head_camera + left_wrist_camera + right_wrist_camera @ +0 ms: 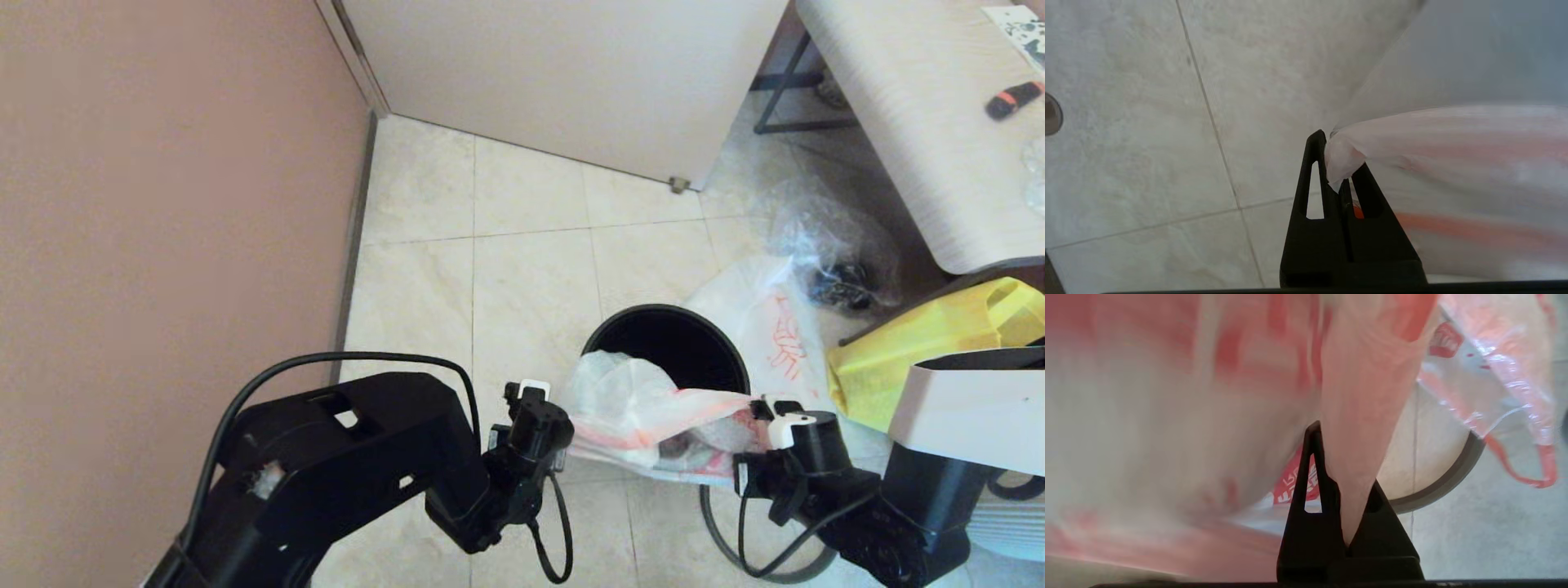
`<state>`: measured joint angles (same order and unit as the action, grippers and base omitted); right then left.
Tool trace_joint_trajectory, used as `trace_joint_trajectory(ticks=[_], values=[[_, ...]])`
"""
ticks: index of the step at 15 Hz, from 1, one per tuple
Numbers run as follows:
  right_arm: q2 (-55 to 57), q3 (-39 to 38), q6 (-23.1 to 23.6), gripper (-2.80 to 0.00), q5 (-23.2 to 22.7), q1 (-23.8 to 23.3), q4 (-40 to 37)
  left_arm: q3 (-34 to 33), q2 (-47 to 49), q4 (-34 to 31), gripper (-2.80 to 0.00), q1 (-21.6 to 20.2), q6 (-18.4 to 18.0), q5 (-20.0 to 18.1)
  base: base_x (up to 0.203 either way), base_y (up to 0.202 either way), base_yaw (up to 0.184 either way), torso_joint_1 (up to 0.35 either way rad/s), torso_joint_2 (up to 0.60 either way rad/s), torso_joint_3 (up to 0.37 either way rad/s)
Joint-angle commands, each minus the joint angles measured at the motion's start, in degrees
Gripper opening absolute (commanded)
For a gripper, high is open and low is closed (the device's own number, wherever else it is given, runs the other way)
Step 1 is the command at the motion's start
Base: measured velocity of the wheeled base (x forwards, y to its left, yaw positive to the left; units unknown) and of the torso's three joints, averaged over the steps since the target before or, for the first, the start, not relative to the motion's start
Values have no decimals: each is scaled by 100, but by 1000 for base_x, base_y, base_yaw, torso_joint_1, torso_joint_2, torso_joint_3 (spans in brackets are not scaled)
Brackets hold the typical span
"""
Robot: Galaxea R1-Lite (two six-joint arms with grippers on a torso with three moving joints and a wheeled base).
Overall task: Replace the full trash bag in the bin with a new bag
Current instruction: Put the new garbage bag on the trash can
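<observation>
Both arms are working, one bag between them. Left end effector point(563, 445) is clamping the rim of the full trash bag point(645, 416), fingers together on a bunched tuft of film (left wrist view shows the tuft pinched at the tips point(1337, 163)). Right end effector point(755, 441) is clamping the opposite side of the same bag, fingers together on a pinched fold point(1349, 498). The bag is hanging stretched between the two, at about 6 o'clock of the bin point(665, 343), overlapping its near rim; lumpy contents are showing through the film.

Counts:
- 1 bin, black, interior showing dark.
- 1 loose grey hoop point(718, 523) lying on the floor point(531, 286) at 6 o'clock from the bin, under the bag.
- 3 plastic bags in all: the held one; the new bag point(763, 318) lying flat on the floor at 3 o'clock, touching the bin; a clear crinkly bag point(833, 253) with dark contents at 2 o'clock.
- 1 yellow fabric bag point(931, 335) further out at 3 o'clock, just under the bench point(914, 139) edge.
- 1 black-and-orange item point(1014, 99) sitting on the bench.
</observation>
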<state>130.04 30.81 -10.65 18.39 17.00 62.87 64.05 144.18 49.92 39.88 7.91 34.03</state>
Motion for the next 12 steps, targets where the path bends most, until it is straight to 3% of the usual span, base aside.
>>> trace_joint_trajectory(ticks=[1, 8, 12], values=[[-14, 58, 2, -280, 24, -29, 29, 82, 58, 18, -280, -6, 8, 49, 0, 0, 0, 0, 0, 0], [61, 1006, 331, -280, 91, 106, -182, -216, -188, 439, -280, -117, 194, 38, 0, 0, 0, 0, 0, 0], [-234, 1092, 356, -280, 158, 368, -485, -514, -283, 650, -280, -175, 211, 24, 0, 0, 0, 0, 0, 0]])
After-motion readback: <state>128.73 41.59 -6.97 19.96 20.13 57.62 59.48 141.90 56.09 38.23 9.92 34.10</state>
